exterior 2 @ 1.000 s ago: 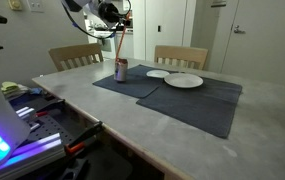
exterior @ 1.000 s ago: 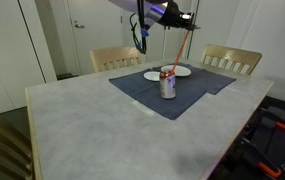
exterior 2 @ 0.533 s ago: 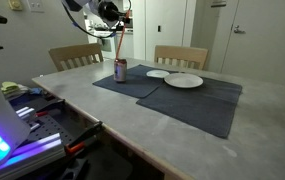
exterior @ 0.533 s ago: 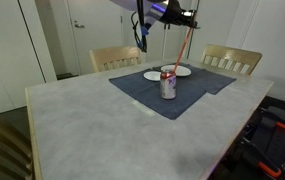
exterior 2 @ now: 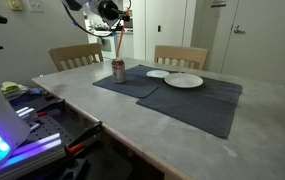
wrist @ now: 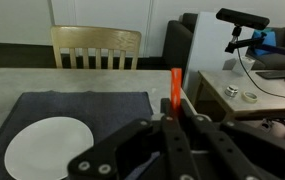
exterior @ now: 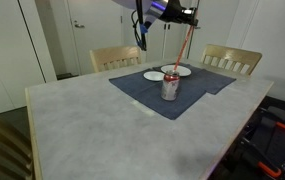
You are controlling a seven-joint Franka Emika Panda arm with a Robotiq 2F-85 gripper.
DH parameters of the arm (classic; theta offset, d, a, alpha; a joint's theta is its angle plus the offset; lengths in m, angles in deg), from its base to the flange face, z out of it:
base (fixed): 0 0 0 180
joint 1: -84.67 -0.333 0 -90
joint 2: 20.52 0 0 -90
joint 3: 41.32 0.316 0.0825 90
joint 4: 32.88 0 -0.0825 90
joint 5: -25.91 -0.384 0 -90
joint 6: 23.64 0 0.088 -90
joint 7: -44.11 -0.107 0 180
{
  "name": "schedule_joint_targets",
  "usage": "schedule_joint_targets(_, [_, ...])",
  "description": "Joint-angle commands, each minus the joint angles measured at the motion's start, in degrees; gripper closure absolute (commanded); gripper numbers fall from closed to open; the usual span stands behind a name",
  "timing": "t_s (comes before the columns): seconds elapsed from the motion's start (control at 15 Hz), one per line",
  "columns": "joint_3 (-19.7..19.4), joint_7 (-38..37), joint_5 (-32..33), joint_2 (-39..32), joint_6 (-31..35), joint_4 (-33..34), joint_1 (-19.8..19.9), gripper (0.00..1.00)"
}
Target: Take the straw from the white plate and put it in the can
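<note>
My gripper (exterior: 189, 16) is high above the table and shut on the top of the red-orange straw (exterior: 182, 47). The straw hangs slanted down toward the can (exterior: 169, 84), a silvery can with red markings on the dark mat. I cannot tell whether the straw's lower tip is inside the can. In the other exterior view the gripper (exterior 2: 122, 17) holds the straw (exterior 2: 120, 45) at the can (exterior 2: 119, 71). In the wrist view the straw (wrist: 176, 86) sticks up between the shut fingers (wrist: 176, 116). The wide white plate (exterior 2: 183, 81) lies empty right of the can.
A smaller white dish (exterior 2: 157, 73) lies beside the plate. Dark mats (exterior 2: 182, 100) cover the far part of the grey table (exterior: 92, 125). Two wooden chairs (exterior 2: 180, 56) stand behind the table. A shelf with equipment (exterior 2: 22, 120) stands beside it.
The gripper with the straw has shifted very slightly; the straw still slants down toward the can. The can has turned and shifted slightly. Nothing else has moved.
</note>
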Motion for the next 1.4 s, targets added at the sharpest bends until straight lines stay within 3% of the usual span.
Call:
schedule_joint_targets(0.0, [0.8, -0.2, 0.6, -0.6, -1.1, 0.8, 0.3, 0.98])
schedule_joint_targets(1.33, [1.0, -3.0, 0.0, -3.2, 0.5, 1.5, 0.5, 0.98])
